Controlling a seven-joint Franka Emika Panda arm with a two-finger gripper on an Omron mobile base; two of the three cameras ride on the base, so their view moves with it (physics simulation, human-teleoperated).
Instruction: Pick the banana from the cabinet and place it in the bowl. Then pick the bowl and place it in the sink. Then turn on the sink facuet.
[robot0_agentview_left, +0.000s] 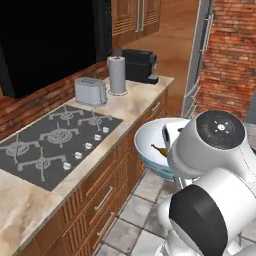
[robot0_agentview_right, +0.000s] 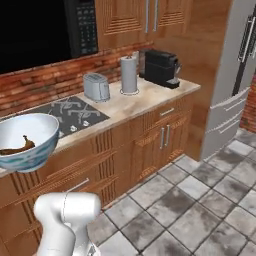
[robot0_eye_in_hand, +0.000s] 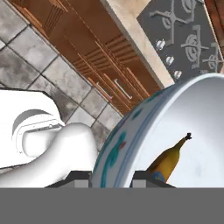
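Note:
The bowl (robot0_agentview_left: 149, 161), white inside with a blue pattern outside, hangs in the air beside the counter front, above the tiled floor. The banana (robot0_agentview_left: 160, 151) lies inside it, brown-mottled yellow. My gripper (robot0_eye_in_hand: 113, 177) is shut on the bowl's rim, one finger outside the wall (robot0_eye_in_hand: 118, 144) and one inside, next to the banana (robot0_eye_in_hand: 168, 159). From the right base view the bowl (robot0_agentview_right: 30, 159) floats at the far left with the banana (robot0_agentview_right: 17, 148) resting in its bottom. The sink and the sink facuet are out of view.
A stone counter (robot0_agentview_left: 135, 102) carries a cooktop (robot0_agentview_left: 55, 140), a toaster (robot0_agentview_left: 90, 91), a paper towel roll (robot0_agentview_left: 117, 75) and a black coffee machine (robot0_agentview_left: 140, 65). Wooden drawers (robot0_agentview_right: 150, 145) run below. A steel fridge (robot0_agentview_right: 235, 75) stands at the right; grey tiled floor (robot0_agentview_right: 200, 200) lies ahead.

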